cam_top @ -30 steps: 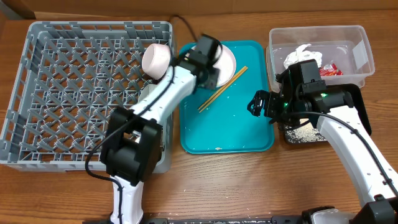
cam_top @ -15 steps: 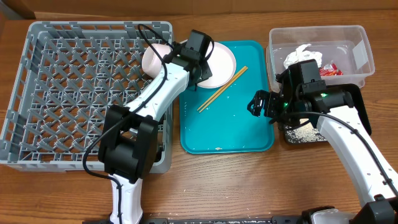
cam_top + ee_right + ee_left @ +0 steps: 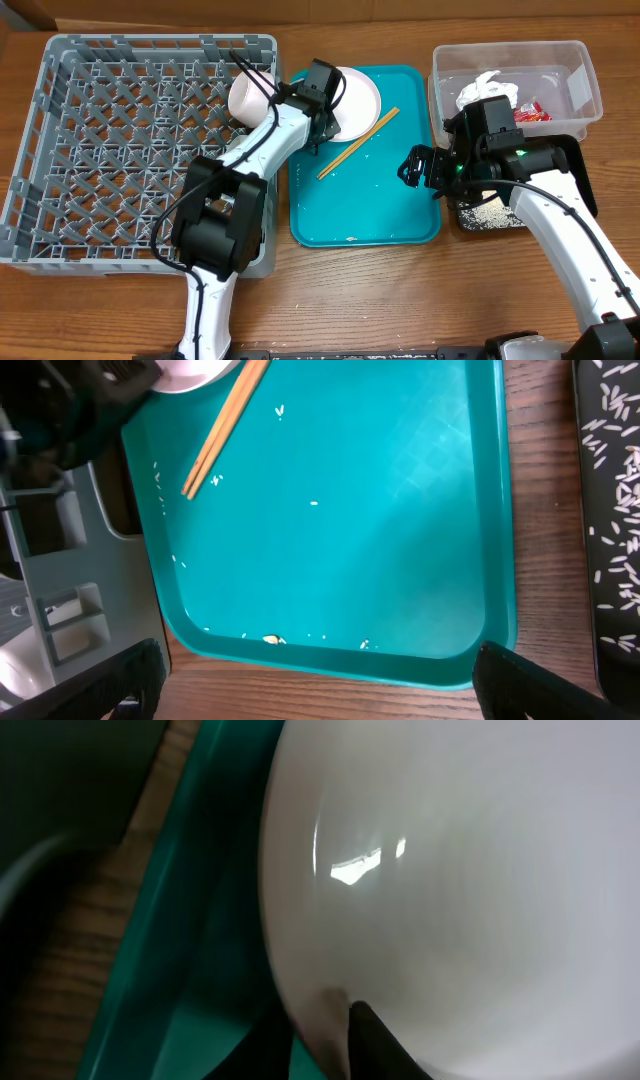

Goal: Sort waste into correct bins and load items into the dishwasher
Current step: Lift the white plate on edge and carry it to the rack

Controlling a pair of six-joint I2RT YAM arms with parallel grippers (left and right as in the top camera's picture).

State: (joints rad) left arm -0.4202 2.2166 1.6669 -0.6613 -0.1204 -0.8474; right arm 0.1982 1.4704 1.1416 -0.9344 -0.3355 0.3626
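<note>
"So, which hand has anything?"

"Only the left hand. Its fingers sit one inside and one outside the rim of the bowl, clenched on it at the bowl's 8 o'clock edge."

"And where's the bowl?"

"At the 12 o'clock end of the teal tray, towards the rack. I can't tell whether it is resting there or lifted. The rack fills the 9 o'clock side of the desk."

"Anything in the rack?"

"One white cup, tilted, at the rack's 2 o'clock corner, right beside the left arm, and another white dish."

"The chopsticks?"

"The chopsticks lie side by side on the teal tray, just at the bowl's 5 o'clock, slanting from 7 towards 1 o'clock. Their upper ends come close to the bowl, but I can't tell if they touch it."

"The right hand?"

"The right hand is released, fingers spread wide with nothing between them, hovering at the teal tray's 3 o'clock edge."

"The waste?"

"The napkin and the wrapper lie in the tub, at the desk's 2 o'clock. Rice is scattered in the black tray, at the tub's 6 o'clock and partly under the right arm. A little rice dots the teal tray as well, and a small yellowish scrap sits near its 6 o'clock edge."
</note>
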